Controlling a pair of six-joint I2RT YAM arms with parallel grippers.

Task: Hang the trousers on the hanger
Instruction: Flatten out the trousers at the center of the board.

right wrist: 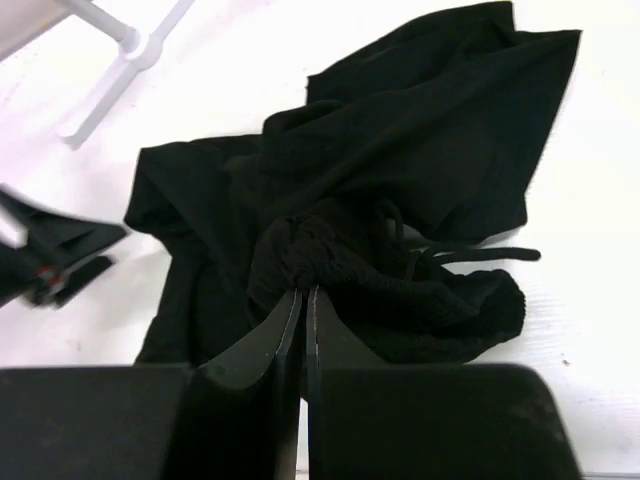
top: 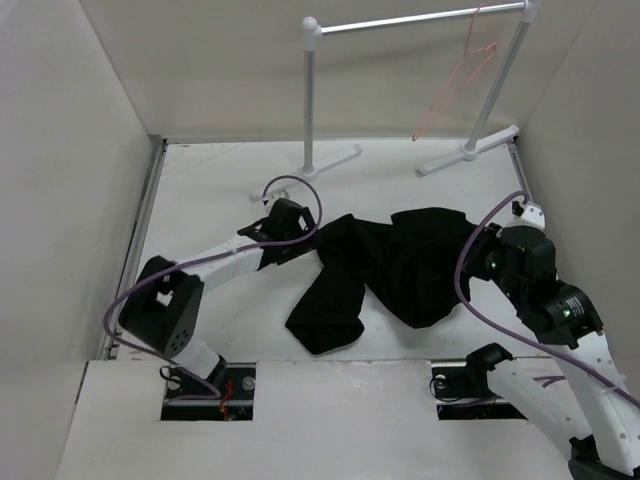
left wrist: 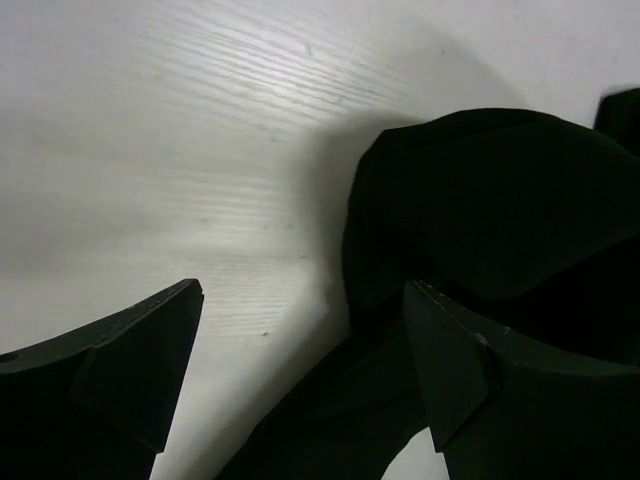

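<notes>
Trousers (top: 400,265) hang crumpled, partly lifted off the table (top: 220,180) in front of the white rack (top: 312,90), well short of its feet, one leg trailing away from the rack toward the arm bases. They look bunched rather than spread, probably because the cloth is being lifted at the waist. The hanger (top: 455,90) hangs by its hook from the rack's bar near the right post, high and well apart from the garment, so the fabric has a long way to travel. The right gripper (top: 482,245) sits in front of the rack's right foot at the trousers' right edge, jaws closed to a sliver on a thin pinch of puckered waistband. The left gripper (top: 285,220) is in front of the rack's left foot, just beside the garment's left edge, jaws spread wide and holding nothing, likely lined up to take a second hold. Only the overhead view shows the hanger and both arms together. Only the right wrist view shows the pinch itself, and a loose drawstring (right wrist: 480,253) lying across the waistband. The left wrist view alone shows bare table between the spread fingers (left wrist: 150,340), one fingertip overlapping the fabric's edge.
</notes>
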